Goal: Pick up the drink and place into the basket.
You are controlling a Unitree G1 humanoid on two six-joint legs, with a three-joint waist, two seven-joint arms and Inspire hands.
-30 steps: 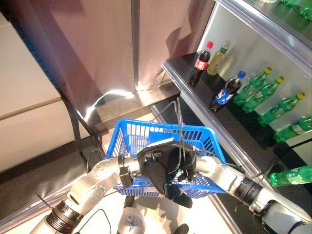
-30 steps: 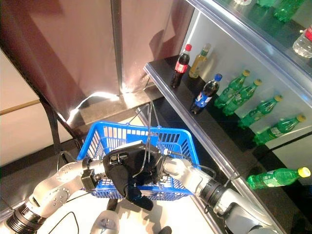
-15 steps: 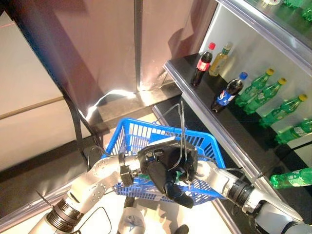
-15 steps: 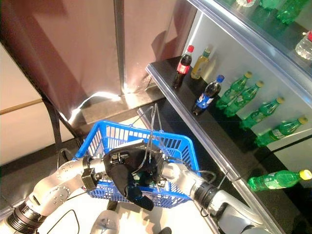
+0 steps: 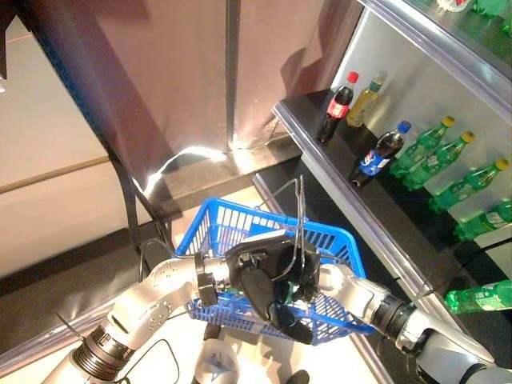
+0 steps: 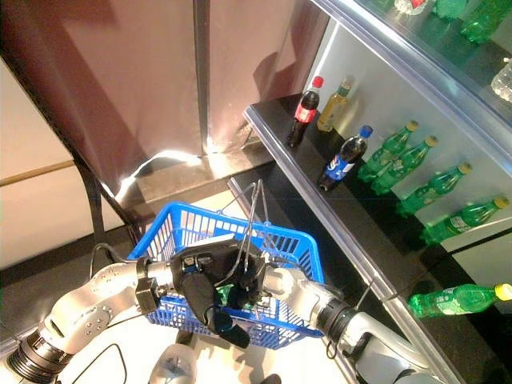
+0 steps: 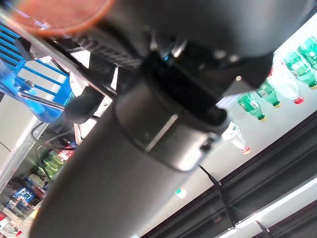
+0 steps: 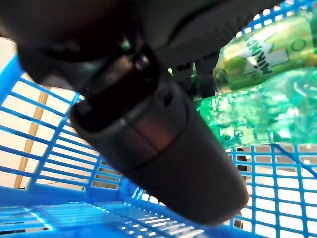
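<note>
A blue plastic basket with wire handles hangs in front of me. My left hand is at its near rim, curled round the handles where they meet. My right hand reaches in from the right, inside the basket. In the right wrist view its thumb and fingers are open beside a green drink bottle with a yellow-green label, and blue basket mesh shows all around. A sliver of green bottle shows between the two hands.
A black shelf runs along the right. On it stand a red-capped cola bottle, a yellow bottle, a blue-capped dark bottle and several green bottles. Another green bottle lies lower down. A metal post stands behind the basket.
The view has shifted slightly. The right hand has opened and sunk a little deeper into the basket. The left hand still holds the handles.
</note>
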